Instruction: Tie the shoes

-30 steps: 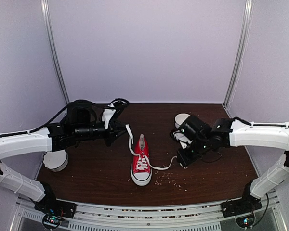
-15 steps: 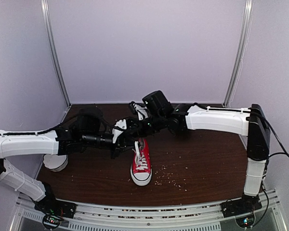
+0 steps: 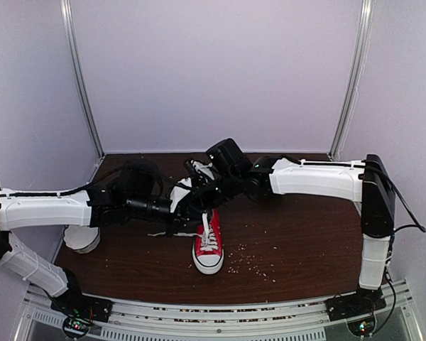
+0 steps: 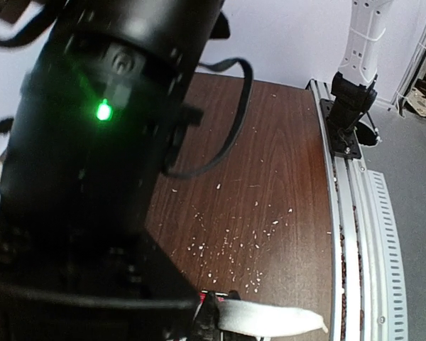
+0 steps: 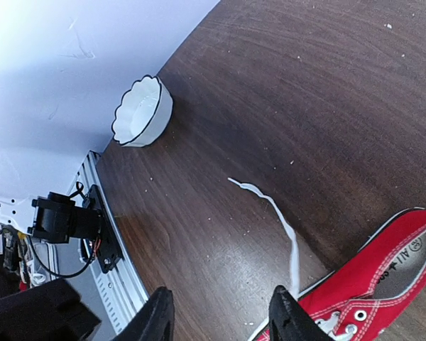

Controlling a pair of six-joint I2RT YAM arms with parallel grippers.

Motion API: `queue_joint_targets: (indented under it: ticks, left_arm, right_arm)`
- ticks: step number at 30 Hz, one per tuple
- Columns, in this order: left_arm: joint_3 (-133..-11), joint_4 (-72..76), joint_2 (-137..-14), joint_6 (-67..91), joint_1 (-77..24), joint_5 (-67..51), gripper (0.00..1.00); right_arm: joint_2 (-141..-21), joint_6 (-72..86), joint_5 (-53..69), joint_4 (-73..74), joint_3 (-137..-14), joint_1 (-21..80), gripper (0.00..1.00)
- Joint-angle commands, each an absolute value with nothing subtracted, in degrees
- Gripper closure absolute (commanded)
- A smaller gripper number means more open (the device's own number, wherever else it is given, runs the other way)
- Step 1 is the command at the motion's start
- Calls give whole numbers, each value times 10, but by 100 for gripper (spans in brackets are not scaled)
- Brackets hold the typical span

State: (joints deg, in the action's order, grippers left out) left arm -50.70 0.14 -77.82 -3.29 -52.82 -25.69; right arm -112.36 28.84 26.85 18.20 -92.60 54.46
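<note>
The red sneaker [image 3: 208, 241] stands mid-table, white toe cap toward the near edge; its side also shows in the right wrist view [image 5: 383, 280]. My left gripper [image 3: 181, 213] sits just left of the shoe's heel end. In the left wrist view it [image 4: 216, 317] is shut on a flat white lace [image 4: 270, 320] that sticks out to the right. My right gripper [image 3: 197, 199] hovers over the shoe's back. In the right wrist view it [image 5: 224, 316] is open and empty. The other lace [image 5: 273, 209] lies loose on the table left of the shoe [image 3: 165, 232].
A white scalloped bowl [image 3: 82, 238] stands at the left table edge and shows in the right wrist view [image 5: 142, 110]. Crumbs [image 3: 252, 264] lie right of the toe. The right arm's black body [image 4: 92, 142] blocks most of the left wrist view. A metal rail [image 4: 355, 227] runs along the table edge.
The right arm swung from the right side to above the shoe's heel and now hangs open. A lace now lies on the table left of the shoe. The left gripper moved slightly right.
</note>
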Motion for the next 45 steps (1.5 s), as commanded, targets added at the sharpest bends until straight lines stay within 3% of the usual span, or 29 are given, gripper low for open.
queue_joint_targets:
  ticks: [1,9,15,19,24,33,41,45]
  left_arm:
    - [-555,-54,-795,54,-521,-255,100]
    - [-558,-185,-813,181,-495,-140,100]
    - [-578,-195,-836,181,-493,-131,100]
    - [-579,-200,-824,184,-489,-116,100]
    - [-571,-194,-821,195,-485,-98,100]
    - [-568,-175,-819,204,-484,-88,100]
    - [-565,-169,-815,202,-477,-88,100]
    - [-563,-162,-813,200,-475,-94,100]
  right_arm:
    - [-1040,225,288,206,-906,511,53]
    - [-905,120,283,167,-777,471,52]
    - [-922,66,343,124,-766,492,52]
    - [-967,123,385,81,-767,494,54]
    - [-986,275,427,-127,-683,496,54]
    - [-1043,322,409,-170,-685,513,54]
    - [-1070,323,425,-151,-701,520,59]
    - [-1071,320,425,-146,-701,520,72]
